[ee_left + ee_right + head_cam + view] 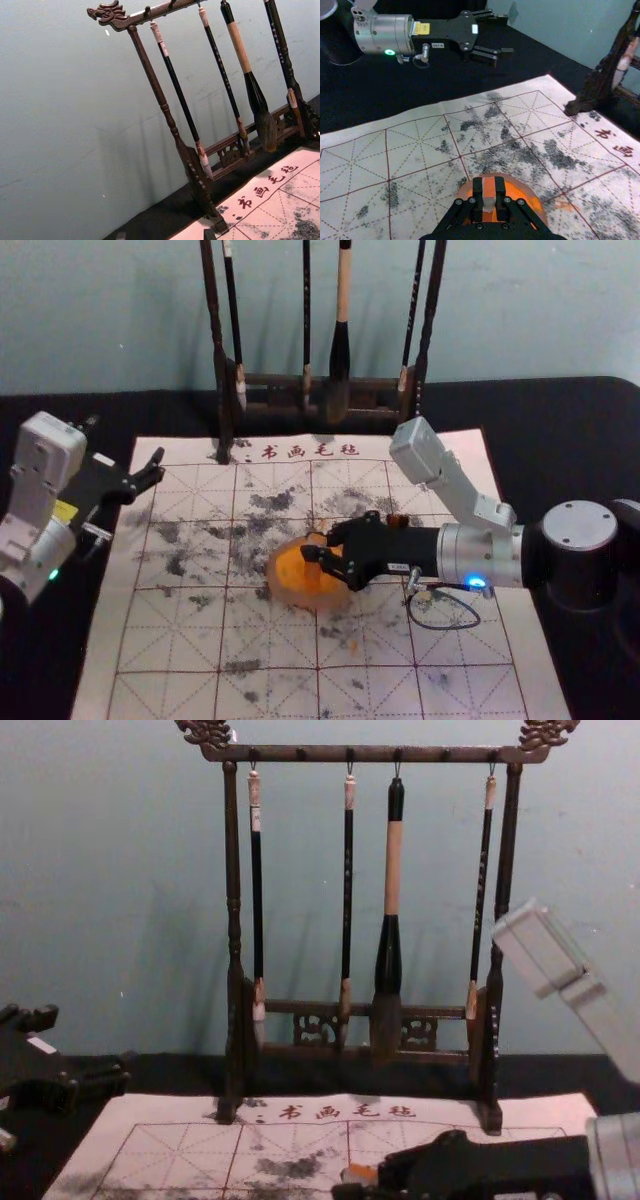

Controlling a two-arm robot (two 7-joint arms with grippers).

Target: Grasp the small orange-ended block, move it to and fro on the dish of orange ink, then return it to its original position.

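Observation:
My right gripper (322, 546) is over the dish of orange ink (283, 590), at the middle of the mat. In the right wrist view, the right gripper (489, 196) is shut on the small block (489, 187), which has an orange upper end and a pale part below. The dish (538, 212) lies under it, partly hidden by the fingers; whether the block touches the ink I cannot tell. The chest view has the block's orange end (362, 1174) at the fingertips. My left gripper (150, 476) is parked open and empty at the left edge of the mat.
A wooden rack (370, 755) with several hanging brushes stands behind the gridded mat (180, 640), which carries dark ink smudges. Close behind the right gripper is a small brown-orange object (398, 521). An orange smear (565, 205) marks the mat beside the dish.

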